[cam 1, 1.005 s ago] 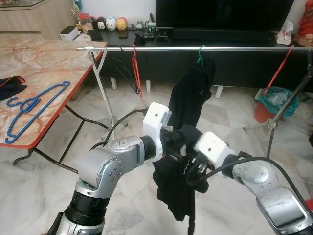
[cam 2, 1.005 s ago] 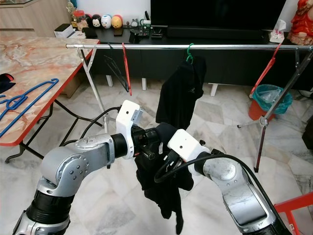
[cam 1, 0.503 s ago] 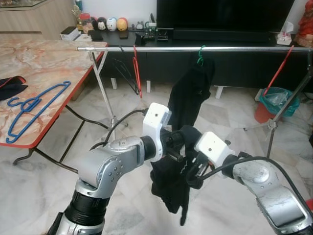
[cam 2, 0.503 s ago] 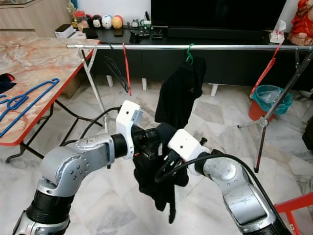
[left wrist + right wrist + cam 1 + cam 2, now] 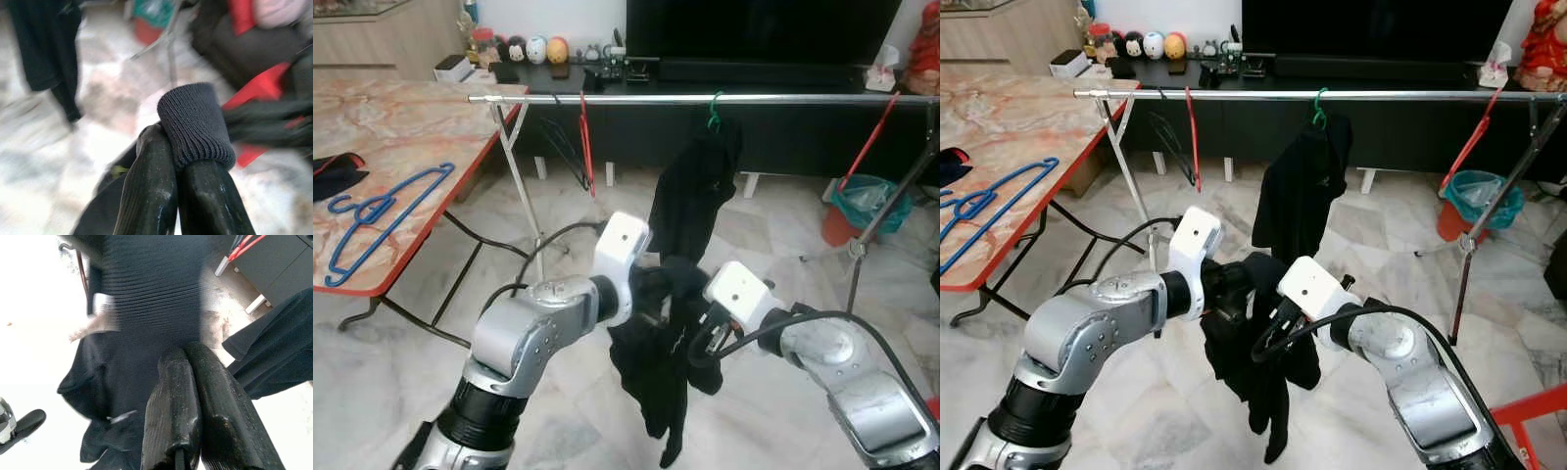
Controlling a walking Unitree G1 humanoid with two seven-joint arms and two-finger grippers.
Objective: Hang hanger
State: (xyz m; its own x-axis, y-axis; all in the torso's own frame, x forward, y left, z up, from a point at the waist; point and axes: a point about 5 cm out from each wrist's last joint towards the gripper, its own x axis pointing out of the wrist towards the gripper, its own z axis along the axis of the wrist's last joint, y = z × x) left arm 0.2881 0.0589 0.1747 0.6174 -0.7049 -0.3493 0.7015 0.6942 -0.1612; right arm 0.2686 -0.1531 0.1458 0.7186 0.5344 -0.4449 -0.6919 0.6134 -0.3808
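Note:
A black garment [image 5: 658, 384] hangs in the air between my two arms, in front of the clothes rack. My left gripper [image 5: 174, 155] is shut on a ribbed knit cuff [image 5: 194, 122] of it. My right gripper [image 5: 184, 355] is shut against the dark cloth [image 5: 146, 308] from the other side. In the eye views both grippers sit close together, their fingers buried in the fabric. The silver rail [image 5: 803, 98] runs across behind, carrying a green hanger [image 5: 714, 110] with another black garment [image 5: 690, 196], a red hanger [image 5: 587, 145] and a second red hanger [image 5: 873, 137].
A marble-topped table [image 5: 401, 127] with a red edge stands at the left, with a blue hanger [image 5: 382, 208] and a dark cloth [image 5: 331, 174] on it. A red bin with a green bag [image 5: 857, 204] is at the right. A low TV cabinet [image 5: 636, 73] stands behind the rack.
The held garment has sagged and now hangs lower between the grippers. My left wrist has dropped and turned slightly; the right arm has barely moved.

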